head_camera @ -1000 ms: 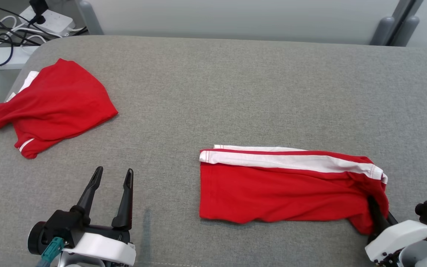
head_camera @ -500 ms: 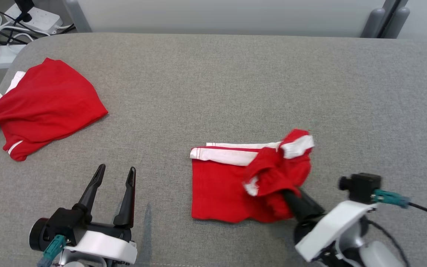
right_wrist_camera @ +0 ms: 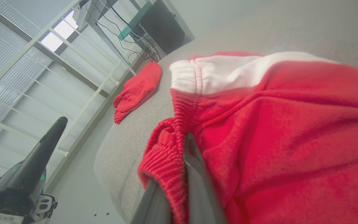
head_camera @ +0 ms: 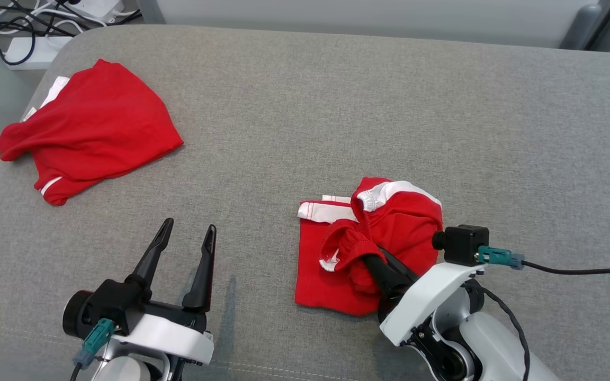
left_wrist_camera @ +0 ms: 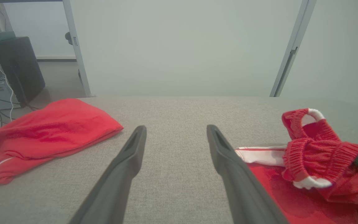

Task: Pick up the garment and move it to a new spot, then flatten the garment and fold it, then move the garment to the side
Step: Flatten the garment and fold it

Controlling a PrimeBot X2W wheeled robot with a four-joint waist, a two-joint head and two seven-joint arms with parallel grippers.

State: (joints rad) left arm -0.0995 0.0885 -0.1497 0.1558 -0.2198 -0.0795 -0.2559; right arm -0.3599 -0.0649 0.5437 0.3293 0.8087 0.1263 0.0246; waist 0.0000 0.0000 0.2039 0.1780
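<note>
**Right gripper clamps the shorts' waistband near the table's front edge**

At the front edge of the grey padded table point(head_camera: 337, 106), left of its middle, the left gripper point(head_camera: 189, 226) hovers with its two dark fingers spread wide and nothing between them. It points toward the table's far side.

Also at the front edge, right of the middle, the right gripper point(head_camera: 376, 264) has its fingers pinched together on the ribbed waistband point(head_camera: 347, 241) of the red shorts point(head_camera: 326, 288). The right wrist view shows the elastic bunched tightly against the closed fingers.

The shorts sit on the table's front half, a little right of its middle. Their left part lies flat on the padding, with a white stripe point(head_camera: 318, 211) along the far edge. Their right part is raised off the table and doubled over the flat part in a rumpled mound, another white band curving across its top.

Farther back, near the table's left end, a second red garment point(head_camera: 93, 127) lies loosely crumpled, well apart from the shorts.

Beyond the table's far left corner, power strips and tangled cables point(head_camera: 24, 50) lie on the floor.
</note>
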